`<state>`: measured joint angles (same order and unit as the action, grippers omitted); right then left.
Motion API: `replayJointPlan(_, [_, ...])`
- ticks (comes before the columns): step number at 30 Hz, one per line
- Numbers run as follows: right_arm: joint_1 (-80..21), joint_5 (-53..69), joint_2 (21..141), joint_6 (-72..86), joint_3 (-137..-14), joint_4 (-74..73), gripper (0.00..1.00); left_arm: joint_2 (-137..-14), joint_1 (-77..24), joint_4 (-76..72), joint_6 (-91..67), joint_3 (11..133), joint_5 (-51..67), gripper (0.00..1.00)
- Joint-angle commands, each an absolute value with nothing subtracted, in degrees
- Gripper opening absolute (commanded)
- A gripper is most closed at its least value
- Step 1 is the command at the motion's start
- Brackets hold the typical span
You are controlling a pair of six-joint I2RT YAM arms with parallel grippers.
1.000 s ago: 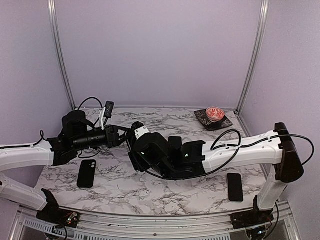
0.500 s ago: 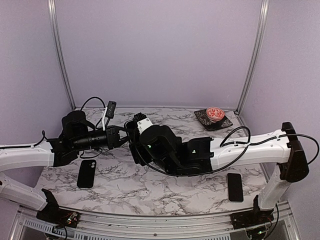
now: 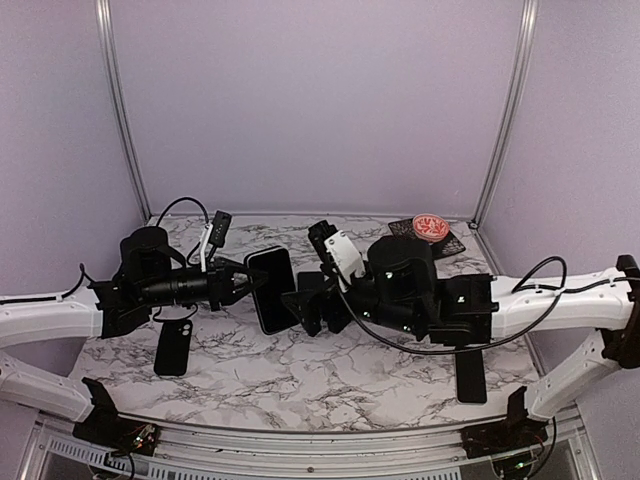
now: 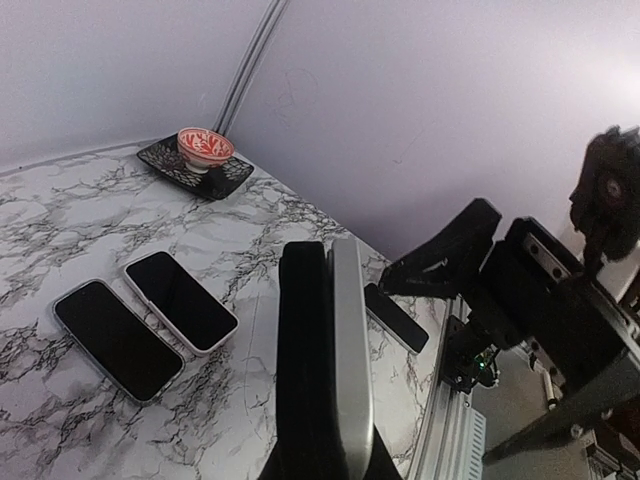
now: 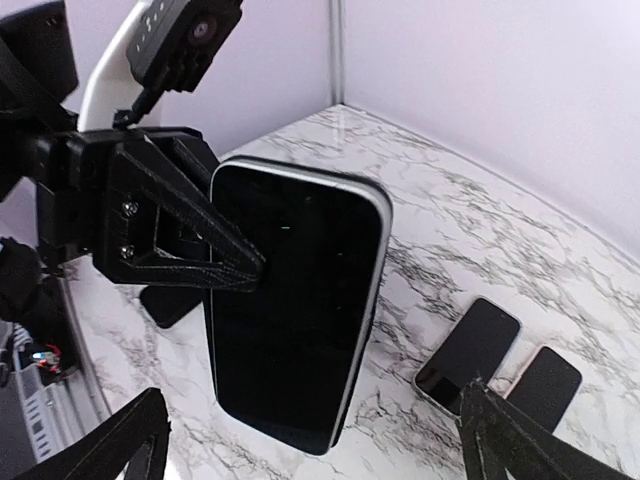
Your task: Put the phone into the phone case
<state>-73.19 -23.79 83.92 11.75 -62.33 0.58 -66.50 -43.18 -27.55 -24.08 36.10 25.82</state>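
Observation:
My left gripper (image 3: 238,286) is shut on a black-screened phone (image 3: 271,290) and holds it upright above the table's middle. In the left wrist view the phone (image 4: 325,350) shows edge-on, one side black and the other silver, between my fingers at the bottom. In the right wrist view its screen (image 5: 295,300) faces the camera, with the left fingers (image 5: 190,250) clamped on its left edge. My right gripper (image 3: 305,280) is open and empty, just right of the phone and apart from it. A black phone case (image 3: 172,348) lies flat at the front left, also in the right wrist view (image 5: 170,303).
Two phones (image 4: 115,338) (image 4: 180,300) lie side by side on the marble; the right wrist view shows them too (image 5: 468,352) (image 5: 545,385). Another dark phone (image 3: 470,372) lies front right. A red bowl (image 3: 431,226) on a dark plate (image 3: 405,233) stands back right.
My right gripper has pulled back to the right, off the phone, and its arm has swung out. The phone now shows uncovered in my left gripper, which has stayed about in place.

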Motion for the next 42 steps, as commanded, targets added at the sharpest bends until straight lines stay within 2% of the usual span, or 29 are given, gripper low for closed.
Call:
replayJointPlan(1, [-65.98, 5.43, 74.09, 5.82, -57.43, 5.86, 0.99, -61.41, -43.46, -30.65, -16.24, 36.81, 32.73, 0.0])
replayJointPlan(5, [-65.74, 11.1, 70.95, 0.47, -56.67, 8.4, 0.97, -59.12, -45.36, -30.97, -11.63, 36.44, 38.74, 0.0])
replayJointPlan(10, [-65.74, 15.76, 73.48, -2.21, -61.12, 7.22, 0.92, -56.82, -47.55, -31.52, -7.87, 35.54, 43.18, 0.0])
replayJointPlan(14, [-65.7, 20.53, 77.72, -2.03, -65.01, 5.56, 0.78, -55.74, -48.11, -31.91, -6.46, 35.31, 45.34, 0.0])
replayJointPlan(15, [-65.74, 21.3, 78.57, -1.88, -65.85, 5.32, 0.71, -55.68, -48.28, -31.97, -6.28, 35.27, 45.83, 0.0])
replayJointPlan(18, [-65.77, 24.45, 80.31, -1.85, -67.06, 5.5, 0.39, -55.64, -48.6, -32.17, -6.04, 35.2, 46.47, 0.0])
replayJointPlan(19, [-65.75, 25.36, 80.72, -2.01, -67.32, 5.2, 0.16, -55.64, -48.6, -32.23, -6.05, 35.23, 46.67, 0.0])
replayJointPlan(20, [-65.74, 25.31, 80.76, -2.11, -67.4, 5.01, 0.0, -55.56, -48.65, -32.35, -6.06, 35.22, 46.82, 0.0])
replayJointPlan(27, [-65.77, 24.05, 79.88, -2.15, -67.34, 4.35, 0.0, -55.58, -48.69, -33.04, -7.06, 35.11, 46.25, 0.0])
replayJointPlan(28, [-65.79, 22.42, 79.63, -2.07, -67.16, 3.94, 0.25, -55.63, -48.71, -33.09, -7.2, 35.07, 46.24, 0.0])
replayJointPlan(29, [-65.74, 21.06, 79.07, -1.84, -66.33, 3.57, 0.55, -55.66, -48.69, -33.22, -7.48, 35.09, 46.1, 0.0])
replayJointPlan(30, [-65.74, 20.29, 78.5, -1.63, -65.38, 3.53, 0.69, -55.44, -48.69, -33.29, -7.69, 35.16, 45.88, 0.0])
replayJointPlan(31, [-65.74, 19.32, 77.98, -1.48, -64.21, 3.47, 0.76, -55.15, -48.69, -33.43, -7.73, 35.08, 45.63, 0.0])
replayJointPlan(32, [-65.74, 18.1, 77.36, -1.23, -62.93, 3.4, 0.78, -54.85, -48.69, -33.5, -7.67, 35.07, 45.32, 0.0])
replayJointPlan(36, [-65.74, 15.69, 76.4, 0.68, -57.52, 4.61, 0.77, -54.06, -48.69, -33.82, -7.64, 34.86, 44.47, 0.0])
replayJointPlan(38, [-65.77, 17.37, 77.17, 2.44, -56.37, 5.61, 0.72, -54.13, -48.7, -33.84, -7.81, 34.92, 44.47, 0.0])
replayJointPlan(39, [-65.81, 18.42, 77.84, 3.32, -56.08, 6.06, 0.67, -54.22, -48.69, -33.95, -7.9, 34.9, 44.47, 0.0])
replayJointPlan(42, [-65.83, 22.51, 80.44, 4.58, -56.41, 7.98, 0.22, -54.39, -48.69, -34.08, -8.29, 35.03, 44.69, 0.0])
